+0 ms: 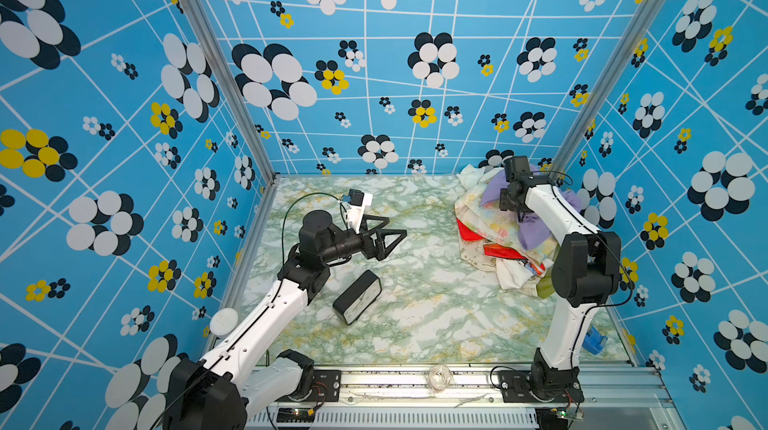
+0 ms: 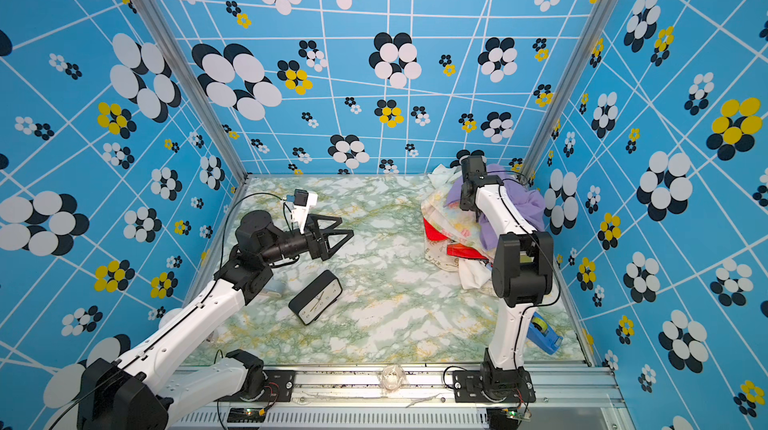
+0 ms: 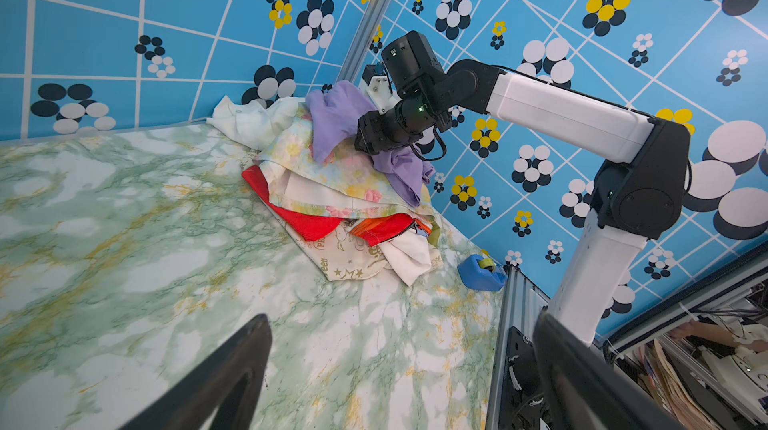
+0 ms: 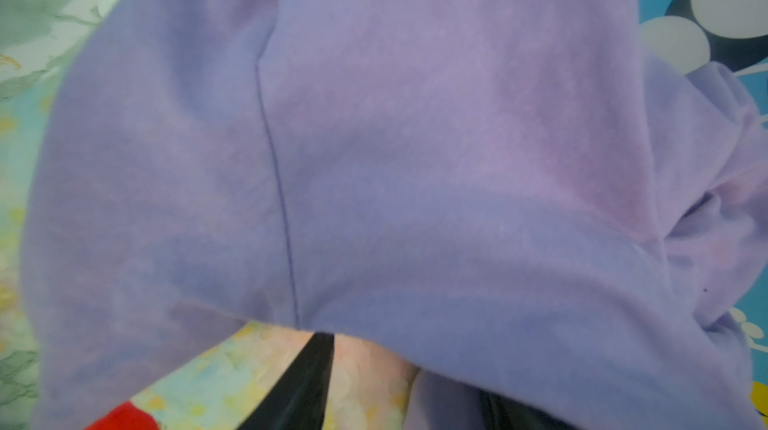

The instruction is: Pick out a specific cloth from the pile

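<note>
The cloth (image 3: 332,166), cream with pink flowers, lies high in the pile (image 3: 399,257) in the far right corner, directly beneath the right gripper (image 4: 399,382); the lavender cloth (image 4: 415,158) drapes over the jaws, so whether they clamp anything cannot be told; on a star-printed cloth (image 3: 345,270) only "een" reads; the right arm folds down over the heap; the left gripper (image 1: 397,228) hangs spread wide, well apart.

Lab test cell: aluminium frame (image 1: 218,62), printed blue walls (image 1: 374,33).
</note>
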Controlling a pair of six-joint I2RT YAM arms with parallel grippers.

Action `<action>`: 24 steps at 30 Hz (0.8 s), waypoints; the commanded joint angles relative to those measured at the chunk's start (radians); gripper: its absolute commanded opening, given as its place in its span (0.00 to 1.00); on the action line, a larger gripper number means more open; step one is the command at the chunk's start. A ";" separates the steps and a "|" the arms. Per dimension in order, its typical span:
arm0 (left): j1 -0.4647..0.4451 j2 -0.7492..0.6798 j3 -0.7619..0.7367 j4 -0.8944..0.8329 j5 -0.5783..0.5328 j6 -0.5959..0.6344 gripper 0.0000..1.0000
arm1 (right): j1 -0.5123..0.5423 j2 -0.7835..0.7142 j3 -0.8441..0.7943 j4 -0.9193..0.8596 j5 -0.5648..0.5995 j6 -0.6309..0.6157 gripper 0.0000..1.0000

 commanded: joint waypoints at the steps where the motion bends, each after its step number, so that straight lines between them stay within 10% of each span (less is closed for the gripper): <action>1: 0.006 -0.017 -0.019 0.021 0.024 -0.009 0.99 | -0.001 -0.066 -0.046 0.003 -0.036 0.031 0.60; 15: 0.003 -0.061 -0.036 0.021 0.010 -0.023 0.99 | 0.197 -0.225 -0.144 0.046 -0.110 -0.060 0.76; 24: 0.003 -0.081 -0.049 0.021 0.017 -0.023 0.99 | 0.272 -0.103 -0.169 0.014 0.078 -0.112 0.71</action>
